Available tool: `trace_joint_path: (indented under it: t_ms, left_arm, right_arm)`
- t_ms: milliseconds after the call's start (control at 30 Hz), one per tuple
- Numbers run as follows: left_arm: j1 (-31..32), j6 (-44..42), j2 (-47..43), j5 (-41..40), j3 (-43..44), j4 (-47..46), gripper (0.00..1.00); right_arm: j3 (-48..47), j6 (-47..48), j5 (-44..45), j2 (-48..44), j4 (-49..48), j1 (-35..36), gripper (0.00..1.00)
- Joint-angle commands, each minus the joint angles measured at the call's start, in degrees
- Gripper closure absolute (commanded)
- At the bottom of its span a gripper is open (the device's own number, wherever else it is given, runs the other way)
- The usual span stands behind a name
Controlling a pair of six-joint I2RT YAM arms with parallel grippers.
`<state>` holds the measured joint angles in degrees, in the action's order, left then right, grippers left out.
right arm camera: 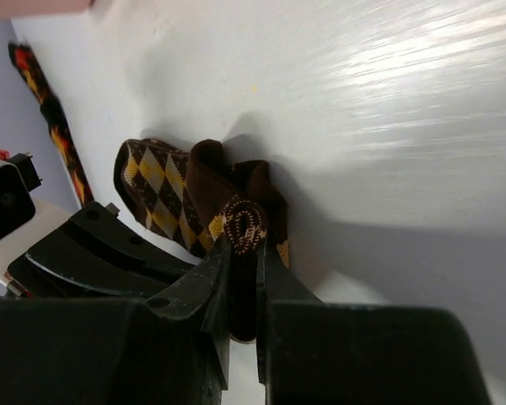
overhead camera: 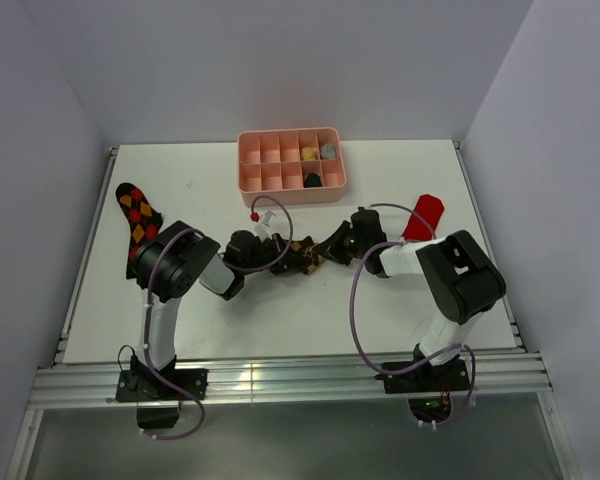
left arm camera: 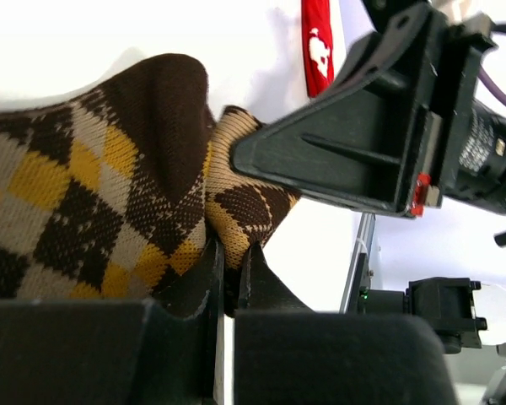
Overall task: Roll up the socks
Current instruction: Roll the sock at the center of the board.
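Sock in hand: tan argyle sock [overhead camera: 306, 258], bunched on the table [overhead camera: 380, 300] mid-front, between the two grippers.
Long axis: roughly left-right in the top view; patterned leg toward the left arm, dark folded end toward the right arm.
Left gripper [left arm camera: 232, 270]: pressed together on a fold of the fabric at the sock's near edge.
Right gripper [right arm camera: 244, 257]: pinching the dark end, touching the sock from the opposite side.
Nearer arm: neither, both on it and nose to nose; my read is the roll has to travel along that left-right axis.
Other socks: red-orange argyle sock [overhead camera: 136, 216] far left, red sock [overhead camera: 423, 215] right, both well apart.
Tray: pink tray [overhead camera: 248, 160] behind.
Writing: white mark on the red sock, not legible; no brand readable.
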<state>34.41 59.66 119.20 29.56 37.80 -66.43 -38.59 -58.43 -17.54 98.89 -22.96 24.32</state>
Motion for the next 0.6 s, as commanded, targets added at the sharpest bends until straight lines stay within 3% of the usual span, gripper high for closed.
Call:
trace_joint_path:
  t_ms: [0,300,367,400,433,567]
  left_arm:
    - [0.4,-4.5,3.3,-0.5,5.2,12.4,0.99]
    - [3.4,-10.8,3.8,-1.4,14.9,20.9,0.93]
    - [4.0,-12.0,1.4,-3.6,12.5,20.5,0.85]
    - [3.9,-12.4,0.2,-4.8,11.0,19.5,0.78]
    - [3.8,-12.7,-1.2,-6.0,9.3,18.6,0.65]
    - [4.4,-20.9,-11.0,-16.7,1.3,17.5,0.45]
  right_arm:
    - [2.8,1.2,3.7,-5.4,3.1,-0.7,1.00]
    - [5.5,2.3,12.5,-13.1,11.0,-3.2,1.00]
    - [4.1,2.4,13.1,-13.1,13.6,-3.2,1.00]
    - [3.9,2.4,13.3,-13.2,15.2,-3.2,1.00]
    - [3.4,2.4,13.4,-13.2,15.7,-3.3,1.00]
    - [1.0,3.0,13.9,-11.9,19.5,-3.0,1.00]
